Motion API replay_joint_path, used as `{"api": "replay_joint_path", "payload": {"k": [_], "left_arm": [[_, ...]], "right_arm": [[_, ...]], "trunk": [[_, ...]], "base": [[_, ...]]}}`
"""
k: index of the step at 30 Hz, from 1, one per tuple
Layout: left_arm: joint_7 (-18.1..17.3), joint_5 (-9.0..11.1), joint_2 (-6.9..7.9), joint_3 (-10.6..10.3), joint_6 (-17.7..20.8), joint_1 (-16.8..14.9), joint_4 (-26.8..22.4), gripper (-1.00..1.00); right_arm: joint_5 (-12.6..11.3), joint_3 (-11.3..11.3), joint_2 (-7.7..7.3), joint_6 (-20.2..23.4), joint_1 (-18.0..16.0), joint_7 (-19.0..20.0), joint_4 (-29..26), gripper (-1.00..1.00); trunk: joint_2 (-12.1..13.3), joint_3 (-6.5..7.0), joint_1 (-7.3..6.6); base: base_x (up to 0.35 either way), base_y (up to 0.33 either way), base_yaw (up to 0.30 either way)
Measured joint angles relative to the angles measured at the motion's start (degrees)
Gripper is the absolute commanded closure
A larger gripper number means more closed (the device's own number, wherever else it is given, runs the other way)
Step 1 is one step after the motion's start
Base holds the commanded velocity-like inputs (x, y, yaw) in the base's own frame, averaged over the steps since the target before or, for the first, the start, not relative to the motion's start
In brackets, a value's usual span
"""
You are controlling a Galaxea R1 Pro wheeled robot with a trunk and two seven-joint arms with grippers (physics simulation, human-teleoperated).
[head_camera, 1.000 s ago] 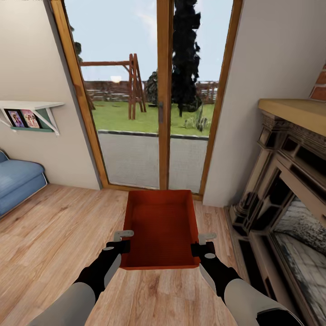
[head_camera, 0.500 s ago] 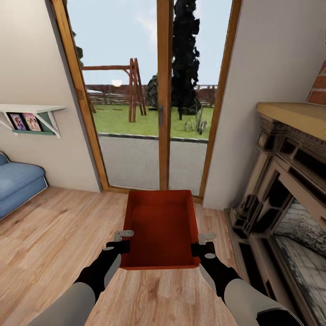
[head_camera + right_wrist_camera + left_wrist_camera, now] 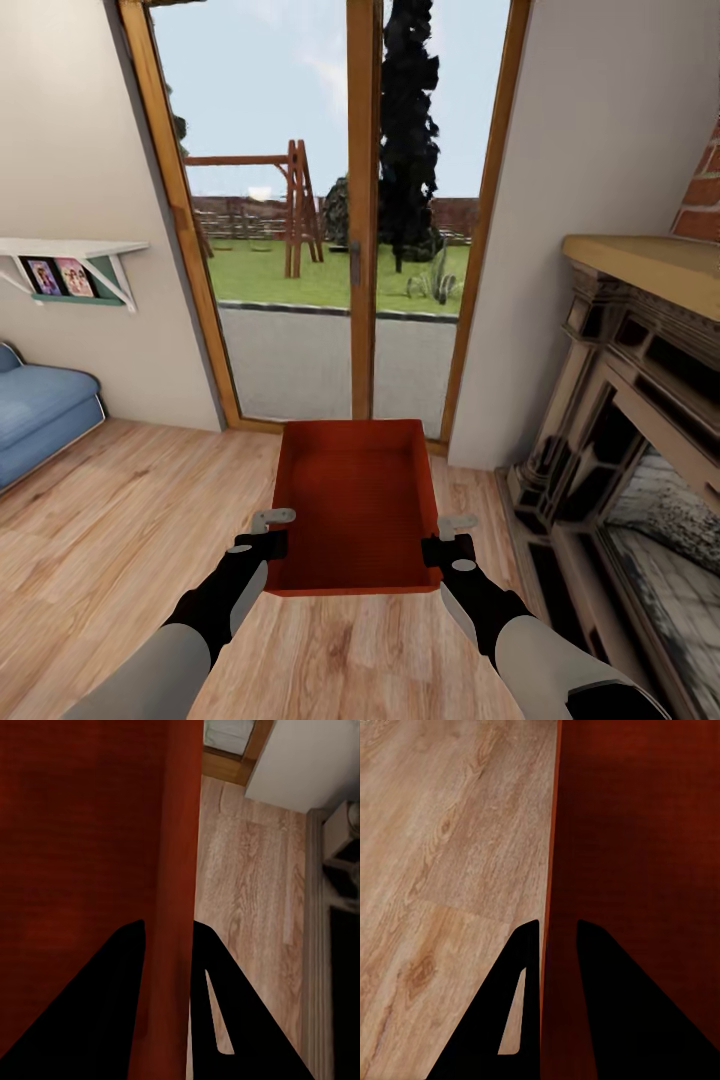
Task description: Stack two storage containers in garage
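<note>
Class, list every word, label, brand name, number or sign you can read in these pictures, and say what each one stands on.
None can be read.
storage container: plain red-orange walls, no label.
left gripper and right gripper: no markings visible.
Two framed pictures on the wall shelf: too small to tell if they carry text.

The storage container (image 3: 355, 505) hung between the left gripper (image 3: 268, 532) and right gripper (image 3: 448, 537), each clamped on a side wall near its near corners. Beyond them stood glass doors (image 3: 345, 215); a fireplace (image 3: 640, 440) lay right of the right gripper, a blue sofa (image 3: 40, 405) far left.
</note>
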Motion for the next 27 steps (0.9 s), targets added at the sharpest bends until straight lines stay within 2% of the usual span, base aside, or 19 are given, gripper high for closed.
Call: {"api": "replay_joint_path", "payload": {"k": [27], "left_arm": [[-0.03, -0.04, -0.02, 0.07, -0.01, 0.0, -0.01, 1.0]], "right_arm": [[-0.03, 0.0, 0.01, 0.01, 0.0, -0.03, -0.02, 1.0]], "trunk": [[0.0, 2.41, 0.0]], "base": [[0.0, 0.0, 0.0]]}}
